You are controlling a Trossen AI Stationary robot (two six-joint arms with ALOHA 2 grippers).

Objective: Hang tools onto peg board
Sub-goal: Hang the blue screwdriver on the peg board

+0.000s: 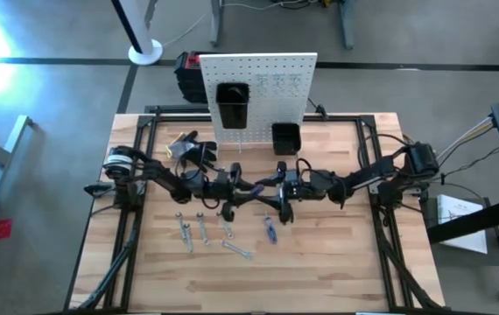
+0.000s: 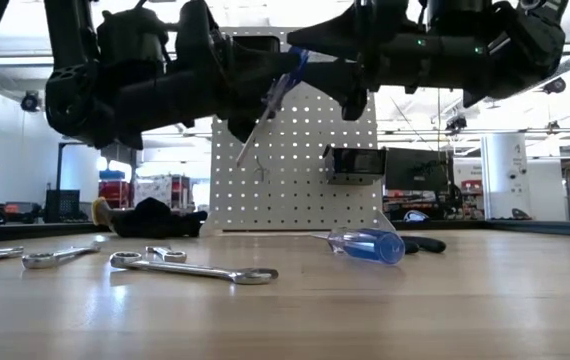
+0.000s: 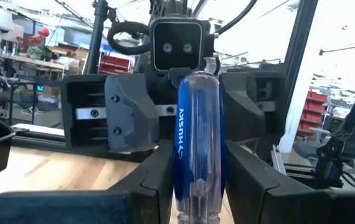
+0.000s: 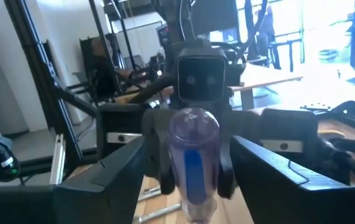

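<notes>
A blue and clear-handled screwdriver (image 2: 283,85) hangs in the air over the middle of the table, in front of the white peg board (image 1: 258,83). My left gripper (image 3: 199,186) is shut on it. My right gripper (image 4: 193,180) faces it from the table's right side. It is open, with a finger on either side of the handle's butt end (image 4: 193,127) and a gap to each. A second blue screwdriver (image 1: 270,229) and several silver wrenches (image 1: 203,227) lie flat on the tabletop nearer the front. My left gripper pinches the screwdriver's handle between its two fingers, low on the handle toward the shaft (image 3: 199,196). The fingers come about level from the table's left and lie across the handle. The screwdriver is lifted clear. Its handle points up and its shaft (image 2: 250,145) slants down below the fingers.
Two black bins (image 1: 232,103) (image 1: 284,137) hang on the peg board's face. Black work gloves (image 1: 188,147) lie at the board's left foot. Black frame rails (image 1: 140,219) run along both sides of the wooden tabletop (image 1: 319,271).
</notes>
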